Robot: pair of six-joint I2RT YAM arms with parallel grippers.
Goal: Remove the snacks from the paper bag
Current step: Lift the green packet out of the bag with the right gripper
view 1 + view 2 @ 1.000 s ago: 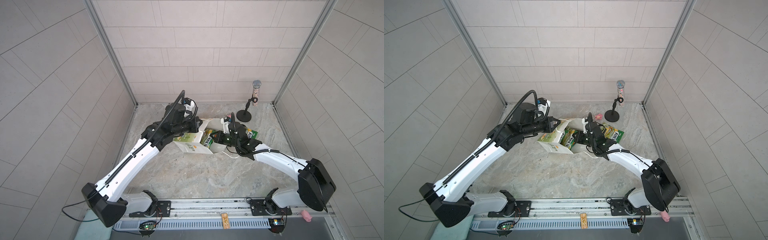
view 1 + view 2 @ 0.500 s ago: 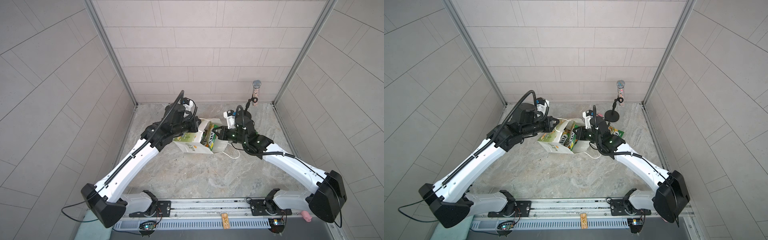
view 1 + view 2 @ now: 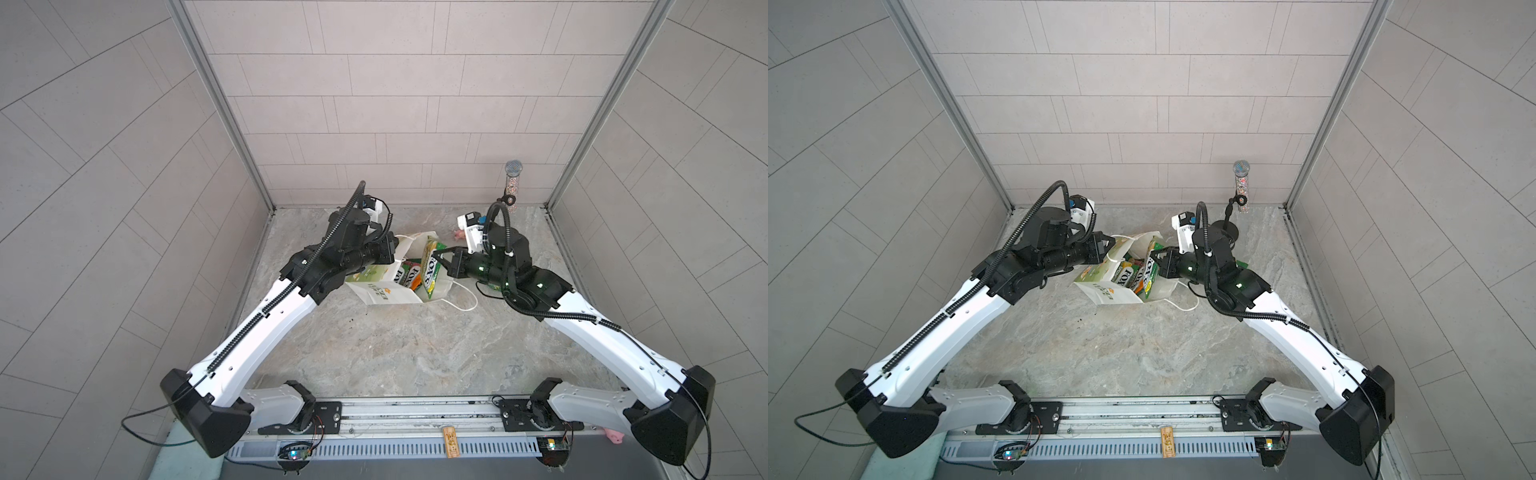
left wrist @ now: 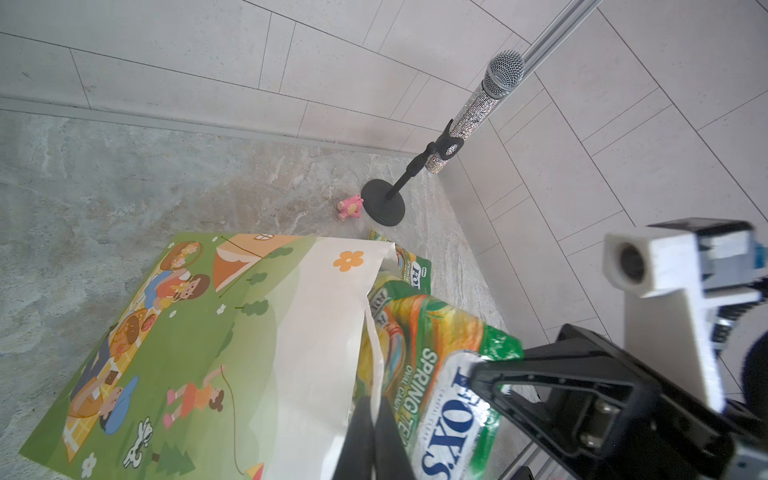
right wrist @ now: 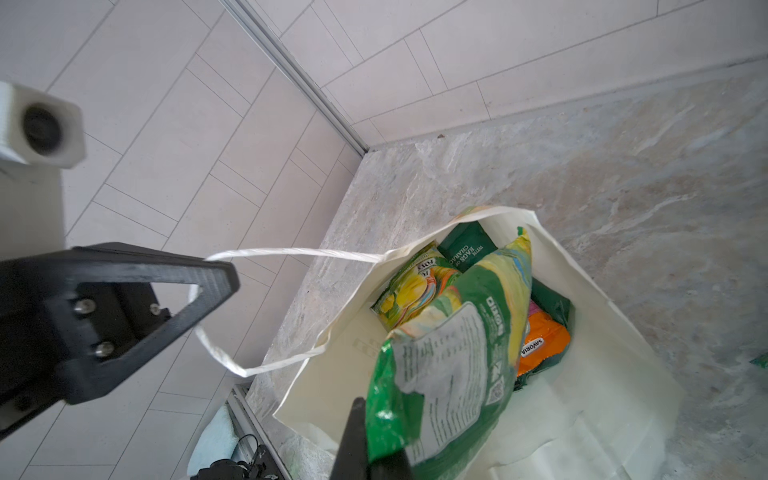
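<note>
Right end effector (image 3: 442, 264) has raised FOX'S packet (image 3: 429, 269) from paper bag (image 3: 381, 293).

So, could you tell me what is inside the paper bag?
Visible in the paper bag: a FOX'S packet, a dark green packet, an orange packet. A second FOX'S packet in the right gripper hides the rest.

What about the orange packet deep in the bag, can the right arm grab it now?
Probably not. The right tool is shut on a FOX'S packet that hangs over the mouth of the paper bag, above the orange packet at the bottom. It would likely need to set that one down first.
</note>
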